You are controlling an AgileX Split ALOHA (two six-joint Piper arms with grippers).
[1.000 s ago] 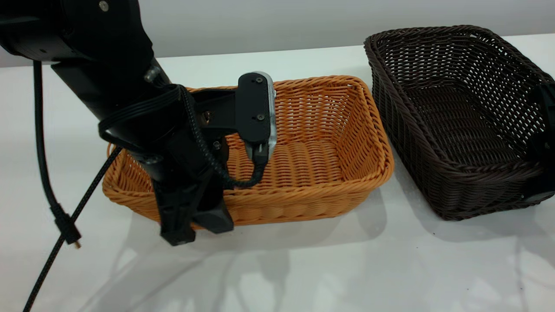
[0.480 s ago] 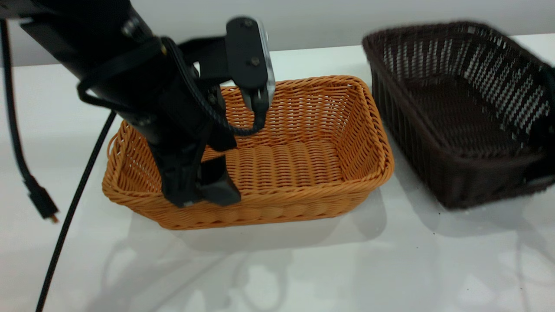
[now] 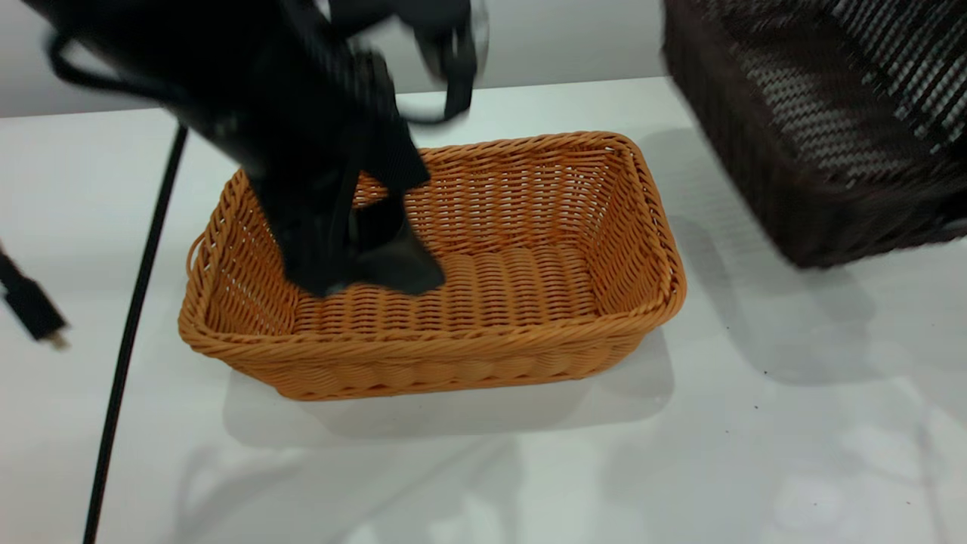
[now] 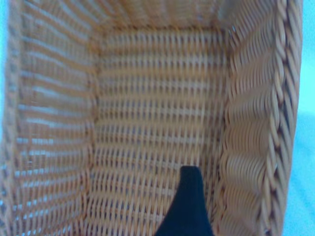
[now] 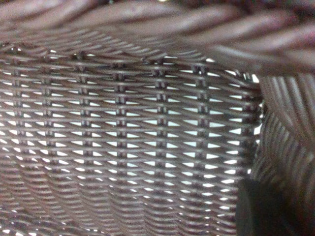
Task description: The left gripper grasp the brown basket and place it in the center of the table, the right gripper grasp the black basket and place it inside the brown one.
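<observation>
The brown basket (image 3: 529, 302) rests on the white table (image 3: 755, 423), a little left of the middle of the exterior view. My left gripper (image 3: 363, 276) hovers open over the basket's left half, touching nothing. In the left wrist view one black finger (image 4: 189, 206) hangs above the brown basket's (image 4: 147, 113) woven floor. The black basket (image 3: 816, 151) hangs tilted in the air at the upper right, its shadow on the table below. My right gripper is at the right edge of the exterior view. In the right wrist view one dark finger (image 5: 261, 211) presses on the black basket's lattice wall (image 5: 123, 123).
A black cable (image 3: 128, 340) hangs down at the left of the brown basket, and a loose connector (image 3: 30, 306) dangles at the far left. White tabletop lies in front of and to the right of the brown basket.
My left gripper has come off the brown basket's front wall and risen above it. The black basket has been lifted off the table and carried up.
</observation>
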